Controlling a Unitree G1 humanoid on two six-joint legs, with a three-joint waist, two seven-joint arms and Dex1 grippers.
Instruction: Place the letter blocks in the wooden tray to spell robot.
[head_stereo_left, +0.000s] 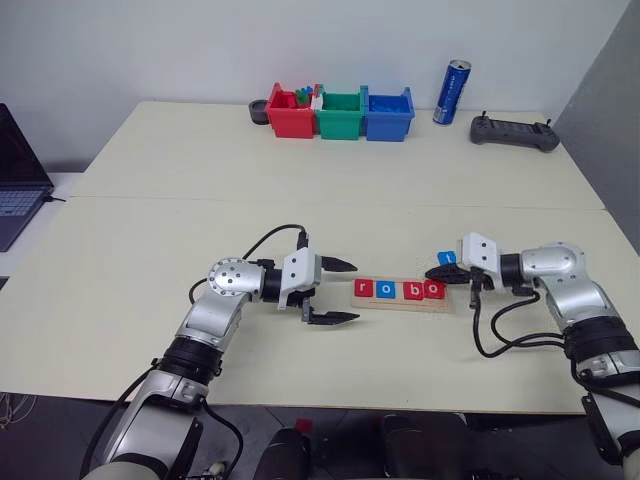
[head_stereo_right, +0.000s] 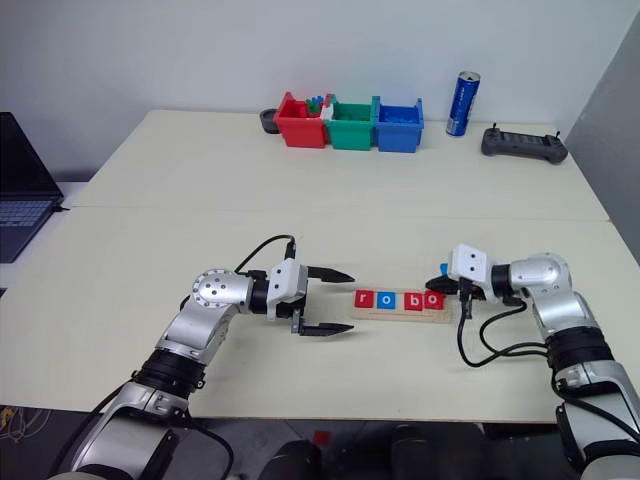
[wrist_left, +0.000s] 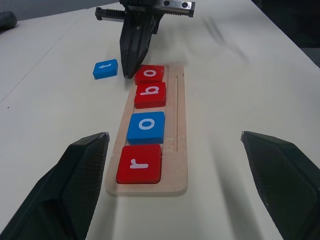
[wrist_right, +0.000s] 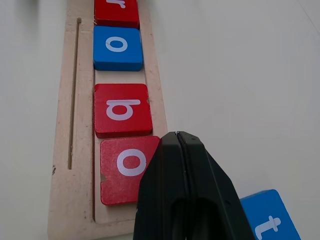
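Observation:
The wooden tray (head_stereo_left: 400, 305) lies near the table's front edge. In it sit four letter blocks in a row: red r (wrist_left: 140, 163), blue o (wrist_left: 146, 127), red b (wrist_left: 150, 95) and red o (wrist_left: 150, 74). A blue t block (wrist_right: 270, 220) lies on the table just beyond the tray's right end. My right gripper (wrist_right: 177, 136) is shut with nothing between its fingers, its tip at the edge of the last red o (wrist_right: 122, 170), beside the t. My left gripper (head_stereo_left: 346, 291) stands open just left of the tray, holding nothing.
At the table's back stand a red bin (head_stereo_left: 290, 115), a green bin (head_stereo_left: 340, 115) and a blue bin (head_stereo_left: 388, 115), with a blue can (head_stereo_left: 452, 92) and a dark controller (head_stereo_left: 513, 132) to their right. A laptop (head_stereo_left: 15, 180) sits at the far left.

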